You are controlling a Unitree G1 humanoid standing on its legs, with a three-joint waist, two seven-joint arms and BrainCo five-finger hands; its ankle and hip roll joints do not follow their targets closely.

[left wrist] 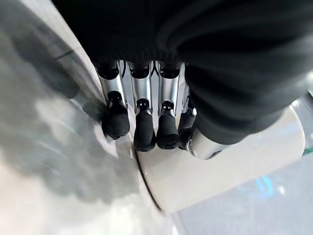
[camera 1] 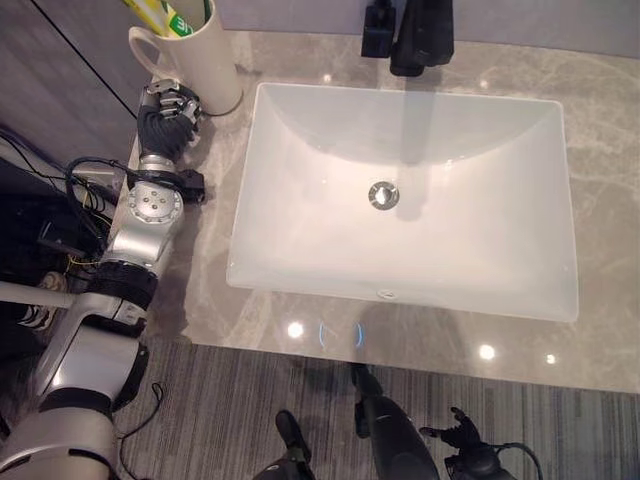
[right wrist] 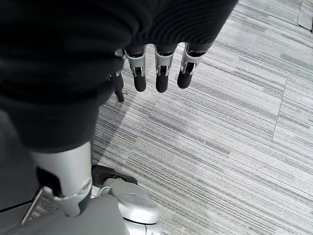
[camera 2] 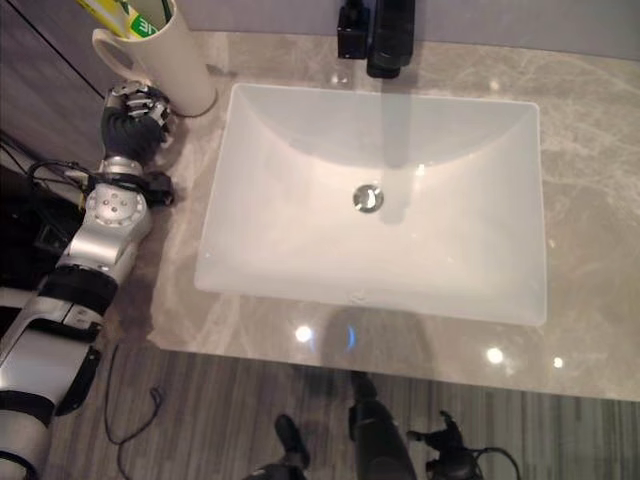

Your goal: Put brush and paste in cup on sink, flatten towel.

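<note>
Fingers [left wrist: 142, 132] of the left hand [camera 1: 166, 112] are closed against the foot of the cup [camera 1: 200, 62]. Right hand [right wrist: 156, 68] hangs low over the floor [right wrist: 234, 147], fingers straight, empty. Cup stands upright on the surface [camera 1: 600, 120] at the sink's [camera 1: 400, 270] back left corner, yellow-green tube [camera 1: 165, 15] sticking out. Brush not made out. No towel seen.

A black faucet [camera 1: 420, 35] stands behind the basin (grey striped floor [right wrist: 230, 147] below).
</note>
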